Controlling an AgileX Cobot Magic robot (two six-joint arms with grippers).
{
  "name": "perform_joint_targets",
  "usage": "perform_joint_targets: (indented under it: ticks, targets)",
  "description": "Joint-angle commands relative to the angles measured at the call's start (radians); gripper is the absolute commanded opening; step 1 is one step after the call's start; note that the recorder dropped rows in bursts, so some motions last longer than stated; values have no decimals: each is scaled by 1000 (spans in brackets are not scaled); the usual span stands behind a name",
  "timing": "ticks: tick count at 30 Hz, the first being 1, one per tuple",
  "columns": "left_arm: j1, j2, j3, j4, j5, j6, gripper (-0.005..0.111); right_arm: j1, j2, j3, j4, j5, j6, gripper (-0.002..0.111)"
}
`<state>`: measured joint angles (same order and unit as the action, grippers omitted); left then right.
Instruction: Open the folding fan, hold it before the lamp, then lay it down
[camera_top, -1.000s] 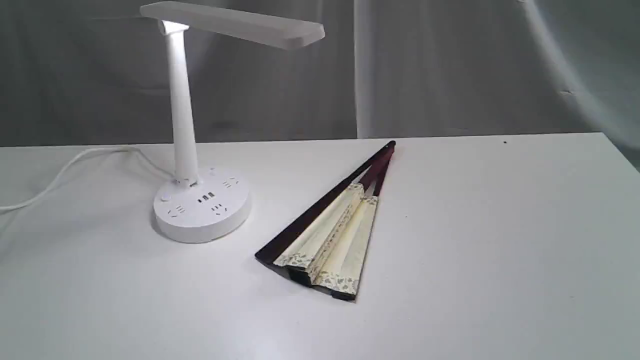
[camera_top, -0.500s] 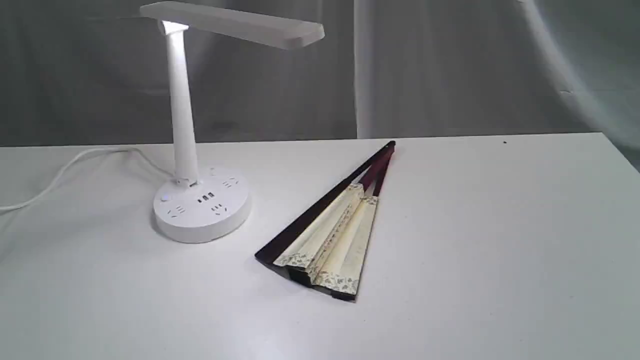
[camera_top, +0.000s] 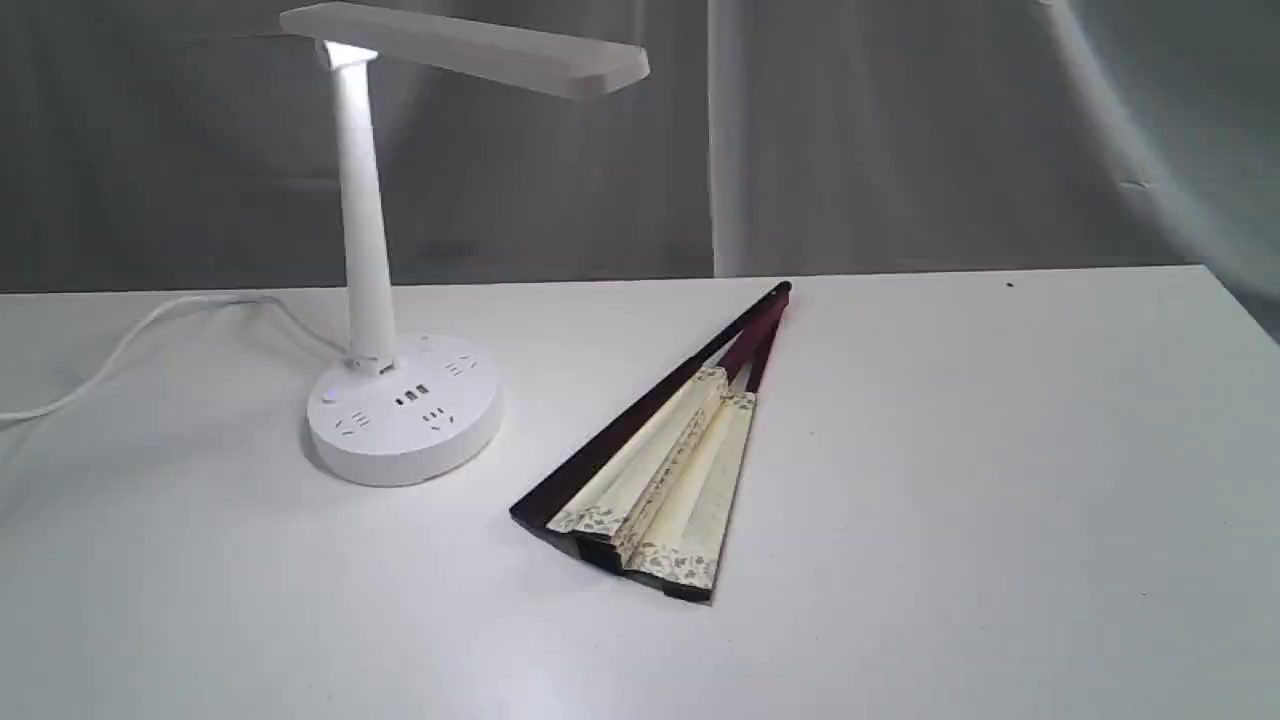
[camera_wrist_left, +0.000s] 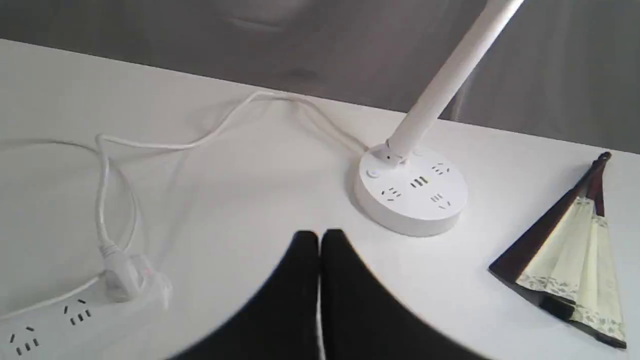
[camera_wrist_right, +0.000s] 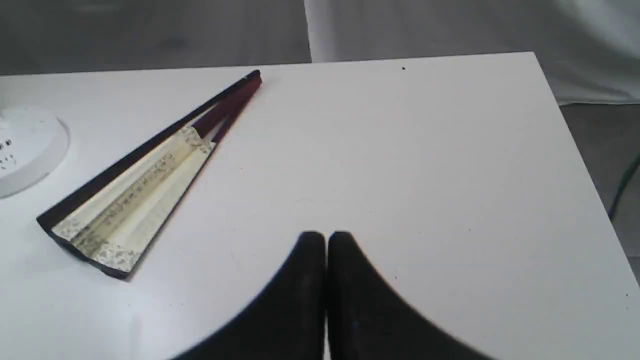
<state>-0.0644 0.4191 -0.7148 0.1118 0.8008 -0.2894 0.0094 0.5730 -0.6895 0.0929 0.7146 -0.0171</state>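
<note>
The folding fan (camera_top: 655, 470) lies almost closed on the white table (camera_top: 950, 480), only a few cream pleats spread between dark maroon guards, pivot end pointing to the back. It also shows in the left wrist view (camera_wrist_left: 565, 255) and the right wrist view (camera_wrist_right: 145, 180). The white lamp (camera_top: 380, 300) stands to its left, bar head overhanging, round socket base (camera_wrist_left: 412, 192) on the table. My left gripper (camera_wrist_left: 320, 237) is shut and empty, short of the lamp base. My right gripper (camera_wrist_right: 326, 239) is shut and empty, well apart from the fan. Neither arm shows in the exterior view.
The lamp's white cord (camera_wrist_left: 200, 140) loops across the table to a plug (camera_wrist_left: 125, 275) in a white power strip (camera_wrist_left: 45, 325). The table's right edge (camera_wrist_right: 570, 140) drops off beside my right gripper. Grey curtain hangs behind.
</note>
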Motion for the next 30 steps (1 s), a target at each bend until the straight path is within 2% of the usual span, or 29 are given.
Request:
perform_joint_targets:
  ticks: [1,10,24,30]
  targets:
    - [3,80,-1,2,-40,7,0,1,30,-6,-21,3,-5,0]
    - [3,280,-1,2,-143,7,0,1,60,-6,-21,3,-5,0]
    - [3,552,-1,-51,-150,16,0,1,60,-6,-21,14,-5,0]
    - [1,641,-1,-165,-141,181,0,1,60,-6,-21,30,-5,0]
